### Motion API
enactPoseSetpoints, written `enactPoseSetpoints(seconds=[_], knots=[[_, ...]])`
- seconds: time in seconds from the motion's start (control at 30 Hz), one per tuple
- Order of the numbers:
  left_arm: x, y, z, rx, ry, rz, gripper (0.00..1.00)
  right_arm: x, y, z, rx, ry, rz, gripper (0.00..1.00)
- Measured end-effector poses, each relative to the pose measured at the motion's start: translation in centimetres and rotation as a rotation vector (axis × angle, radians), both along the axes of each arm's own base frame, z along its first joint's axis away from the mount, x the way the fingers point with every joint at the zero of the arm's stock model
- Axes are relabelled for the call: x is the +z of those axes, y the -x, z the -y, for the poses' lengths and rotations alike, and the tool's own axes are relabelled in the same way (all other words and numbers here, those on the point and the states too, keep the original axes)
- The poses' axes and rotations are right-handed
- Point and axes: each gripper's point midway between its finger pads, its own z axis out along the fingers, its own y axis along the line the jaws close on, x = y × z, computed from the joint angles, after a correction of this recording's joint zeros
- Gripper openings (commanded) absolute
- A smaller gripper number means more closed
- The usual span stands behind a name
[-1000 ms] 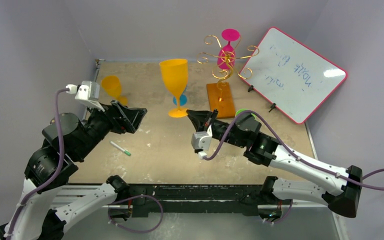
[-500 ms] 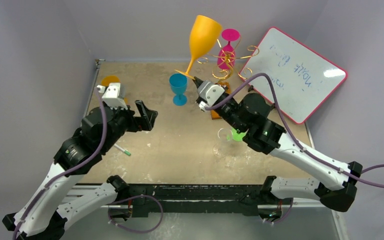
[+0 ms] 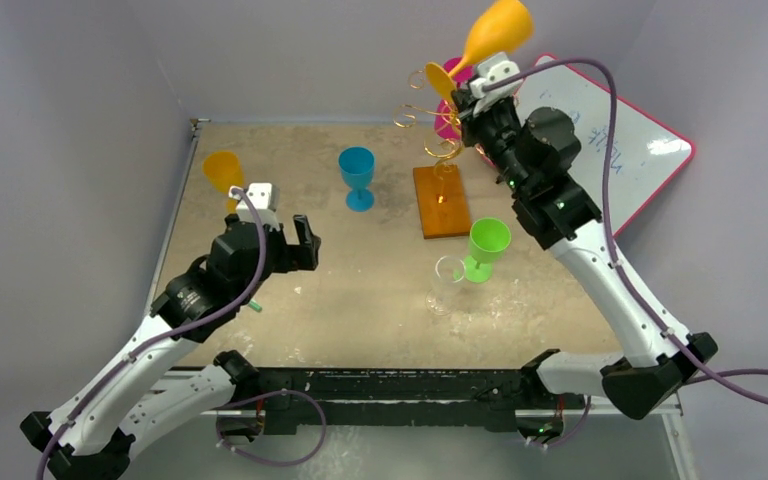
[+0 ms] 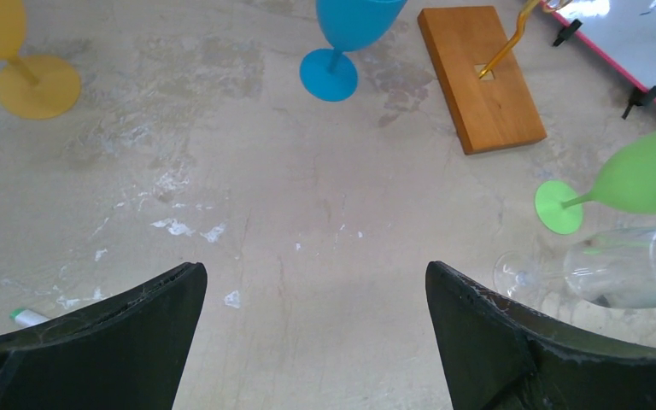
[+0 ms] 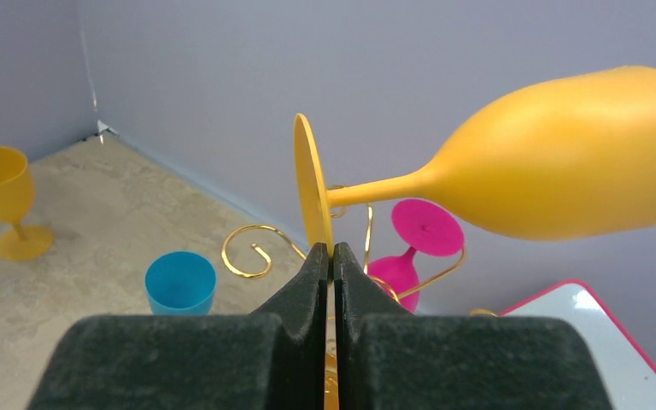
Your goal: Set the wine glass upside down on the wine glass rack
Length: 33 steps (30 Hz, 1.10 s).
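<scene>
The wine glass is a big orange one, held tilted on its side high above the wine glass rack. My right gripper is shut on the rim of its foot, and the bowl points right in the right wrist view. The rack's gold scroll arms and its wooden base lie below. A pink glass hangs upside down on the rack. My left gripper hovers open over bare table, holding nothing.
A small orange glass stands at the far left and a blue glass mid-table. A green glass stands beside a clear glass. The pink-framed whiteboard leans at the right. A marker lies near my left fingers.
My right arm has lifted the big orange glass off the table, carried it up and right over the rack and tipped it sideways. My left gripper has opened wide and swung toward the table's middle.
</scene>
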Motion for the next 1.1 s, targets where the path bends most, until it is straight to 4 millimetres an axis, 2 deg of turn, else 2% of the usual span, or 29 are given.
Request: enactPoseSetpoints(seconds=[0.37,0.67,0.87,1.1], knots=[[-3.5,-0.7,-0.1,0.015,-0.069,-0.045,1.00,0.8,-5.4,5.7,-0.139,-0.233,-0.122,0.00],[-3.6,-0.8,0.1,0.003,-0.079,-0.043,1.00,-1.5,-9.3,10.9,-0.243,-0.474,-0.255,0.00],[-3.6,-0.8,0.3,-0.004,-0.076,-0.042,1.00,-2.5,-10.7,13.4,-0.267,-0.650,-0.322,0.00],[-3.6,-0.8,0.3,-0.004,-0.076,-0.043,1.00,-2.6,-11.1,14.3,-0.261,-0.819,-0.371,0.00]])
